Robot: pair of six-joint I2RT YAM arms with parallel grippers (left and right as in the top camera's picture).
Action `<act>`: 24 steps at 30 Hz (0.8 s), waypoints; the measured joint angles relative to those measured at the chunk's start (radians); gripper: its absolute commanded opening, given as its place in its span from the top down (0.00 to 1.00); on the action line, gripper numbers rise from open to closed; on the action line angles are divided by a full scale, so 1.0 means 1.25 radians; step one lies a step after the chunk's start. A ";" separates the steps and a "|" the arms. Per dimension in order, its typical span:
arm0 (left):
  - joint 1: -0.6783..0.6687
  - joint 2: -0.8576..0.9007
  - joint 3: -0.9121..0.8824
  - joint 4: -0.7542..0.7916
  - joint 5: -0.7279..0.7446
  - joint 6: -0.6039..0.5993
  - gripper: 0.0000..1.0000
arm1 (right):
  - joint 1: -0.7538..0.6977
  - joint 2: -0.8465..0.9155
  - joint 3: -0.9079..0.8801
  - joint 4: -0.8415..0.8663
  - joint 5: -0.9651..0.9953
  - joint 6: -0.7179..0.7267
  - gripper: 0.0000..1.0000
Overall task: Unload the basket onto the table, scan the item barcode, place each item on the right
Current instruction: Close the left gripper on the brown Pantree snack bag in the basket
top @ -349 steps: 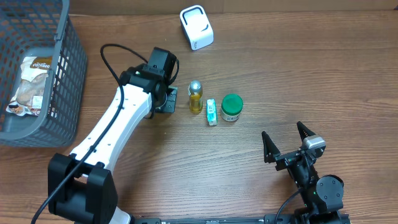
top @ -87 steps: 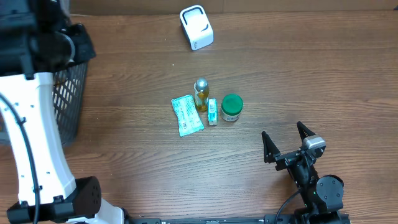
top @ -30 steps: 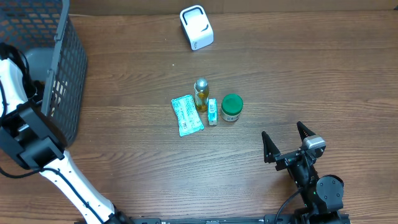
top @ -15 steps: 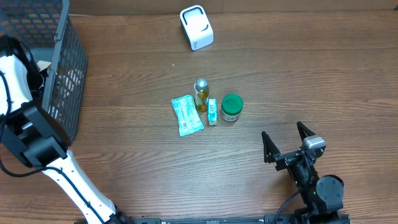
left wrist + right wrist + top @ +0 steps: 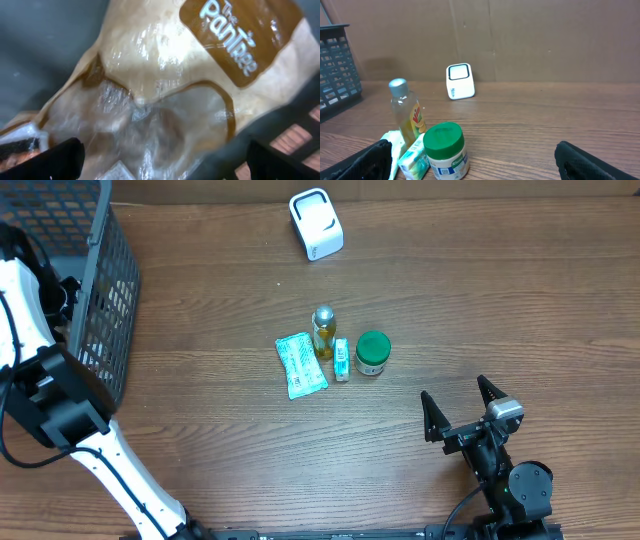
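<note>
Nearest, the right gripper point(image 5: 453, 392) sat by the front edge of the table point(image 5: 500, 290), its jaws spread wide with nothing between them. Further in, four items lay close together in a row: a green-and-white packet point(image 5: 300, 364) lying flat, an upright bottle point(image 5: 321, 332) of yellow liquid with a silver cap, a small box point(image 5: 342, 360) just beside it, and a jar point(image 5: 372, 352) with a green lid. Off to the left, the left gripper point(image 5: 172, 157) reached down inside the grey basket point(image 5: 100, 300). Its fingertips point(image 5: 60, 157) stood wide apart above a snack bag point(image 5: 165, 75) that lay on the basket floor, ungripped. Farthest back stood the white scanner point(image 5: 316, 224), well apart from everything else.
</note>
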 measured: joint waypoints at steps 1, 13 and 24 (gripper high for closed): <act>0.000 -0.006 0.002 -0.014 -0.004 -0.002 0.01 | 0.000 0.000 0.000 0.000 0.000 0.000 0.00; 0.000 -0.023 -0.146 0.003 -0.129 0.094 0.00 | 0.000 0.000 0.000 0.000 0.000 0.000 0.00; 0.000 -0.092 -0.299 0.149 -0.111 0.226 0.51 | 0.000 0.000 0.000 0.000 0.000 0.000 0.00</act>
